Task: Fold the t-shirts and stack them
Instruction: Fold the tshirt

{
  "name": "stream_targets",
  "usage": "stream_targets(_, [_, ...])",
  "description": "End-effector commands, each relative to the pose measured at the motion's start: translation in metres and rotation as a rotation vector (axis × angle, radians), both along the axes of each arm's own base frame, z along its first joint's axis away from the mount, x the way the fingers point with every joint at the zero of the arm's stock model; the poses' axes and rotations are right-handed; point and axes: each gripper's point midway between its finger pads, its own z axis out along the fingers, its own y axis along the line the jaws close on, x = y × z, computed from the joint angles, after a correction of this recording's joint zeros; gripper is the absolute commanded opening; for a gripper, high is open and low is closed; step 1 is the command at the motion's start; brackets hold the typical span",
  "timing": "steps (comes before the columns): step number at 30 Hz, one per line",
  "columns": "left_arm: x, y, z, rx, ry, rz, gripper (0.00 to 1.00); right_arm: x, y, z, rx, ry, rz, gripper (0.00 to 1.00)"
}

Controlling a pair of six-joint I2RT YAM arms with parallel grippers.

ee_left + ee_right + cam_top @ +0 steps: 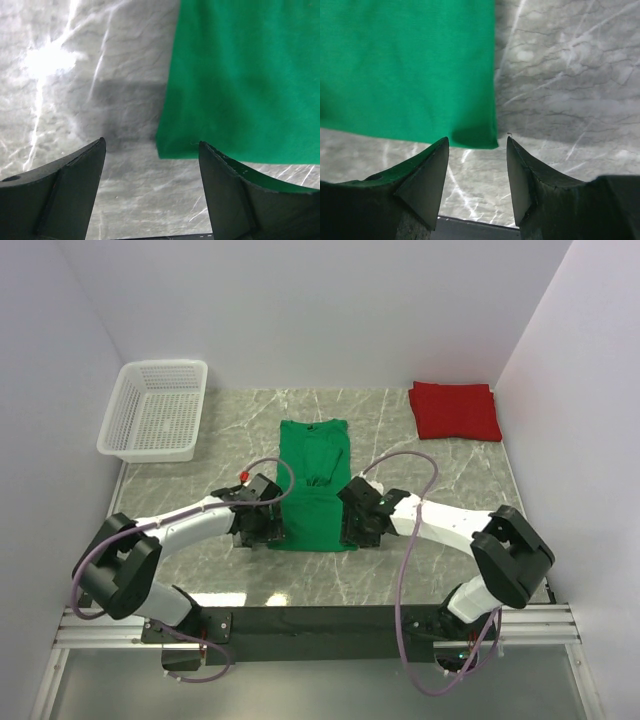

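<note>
**While the hem corners lie unclamped, nothing is gripped yet**

Since the green t-shirt [315,485] lies flat at the middle of the table [450,480] as a narrow strip, note its long axis first. It runs straight away from the arm bases, collar far, hem near.

Left gripper [152,145]: down at the near left hem corner, jaws apart. The corner shows just beyond the gap and green cloth passes behind the inner finger. No pinch visible.

Right gripper [477,142]: mirrored at the near right corner, jaws apart but narrower, corner tip just ahead of the gap. Nothing held.

Each arm is nearest its own corner, so you need no crossing. Judgement: the next fold turns on carrying the hem along the long axis toward the collar, both corners level.

Red t-shirt [455,410]: already a folded rectangle, far right, well apart from the green. Basket [130,440]: far left, not involved.
</note>
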Motion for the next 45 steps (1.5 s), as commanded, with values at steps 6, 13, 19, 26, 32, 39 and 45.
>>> stream_targets(6, [0.013, -0.016, 0.005, 0.012, -0.016, -0.055, 0.8, 0.003, -0.004, -0.01, -0.102, 0.008, -0.005, 0.56])
stream_targets(13, [0.005, -0.019, -0.006, 0.041, 0.021, -0.072, 0.8, -0.004, -0.003, -0.026, -0.123, 0.059, 0.025, 0.51])
stream_targets(19, [-0.004, -0.017, -0.019, 0.074, 0.072, -0.082, 0.79, -0.008, -0.007, -0.031, -0.143, 0.08, 0.037, 0.47])
stream_targets(26, [-0.02, -0.011, -0.031, 0.096, 0.131, -0.089, 0.71, -0.01, -0.008, -0.032, -0.145, 0.085, 0.044, 0.42])
stream_targets(32, [-0.031, -0.014, -0.045, 0.081, 0.189, -0.118, 0.47, -0.01, -0.003, -0.034, -0.129, 0.092, 0.07, 0.22])
stream_targets(39, [-0.038, -0.022, -0.038, 0.021, 0.206, -0.153, 0.01, -0.014, 0.004, -0.025, -0.083, 0.084, 0.13, 0.0])
stream_targets(45, [-0.077, -0.019, -0.015, -0.062, 0.299, -0.206, 0.01, -0.056, -0.003, -0.007, -0.033, 0.194, 0.273, 0.0])
